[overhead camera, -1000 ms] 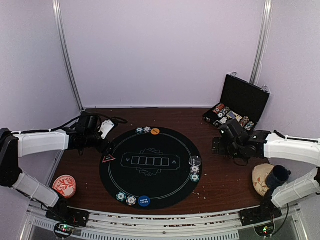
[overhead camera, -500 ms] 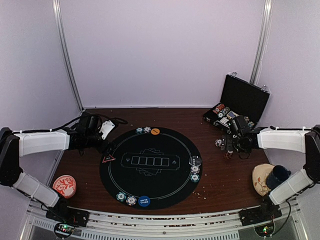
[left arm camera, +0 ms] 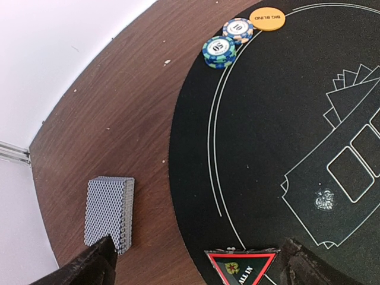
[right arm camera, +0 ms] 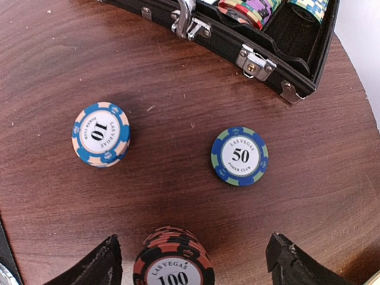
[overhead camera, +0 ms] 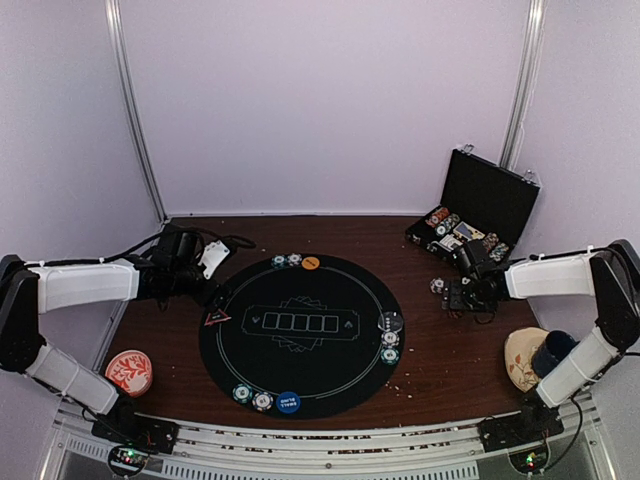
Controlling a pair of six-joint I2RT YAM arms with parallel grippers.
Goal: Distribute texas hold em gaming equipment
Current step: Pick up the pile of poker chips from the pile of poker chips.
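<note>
My right gripper (right arm camera: 193, 249) is open, its fingers either side of a red-and-black "100" poker chip stack (right arm camera: 173, 260) without touching it. Beyond it on the wood lie a blue-and-peach "10" stack (right arm camera: 101, 135) and a single blue-green "50" chip (right arm camera: 239, 156). In the top view this gripper (overhead camera: 463, 295) sits just in front of the chip case (overhead camera: 470, 215). My left gripper (left arm camera: 199, 246) is open and empty, above the red triangle marker (left arm camera: 240, 267), with the grey-blue card deck (left arm camera: 110, 211) beside its left finger. Two chips (left arm camera: 228, 40) and an orange button (left arm camera: 267, 18) lie at the mat's far rim.
The round black mat (overhead camera: 300, 345) carries chips at its right edge (overhead camera: 390, 338) and near edge (overhead camera: 252, 397), plus a blue button (overhead camera: 288, 401). A red-and-white dish (overhead camera: 129, 372) sits near left. A dark blue cup (overhead camera: 553, 352) rests on a tan plate near right.
My right arm has stretched out and its gripper has settled over the loose chips beside the case, its jaws a little narrower. The left arm has not moved.
</note>
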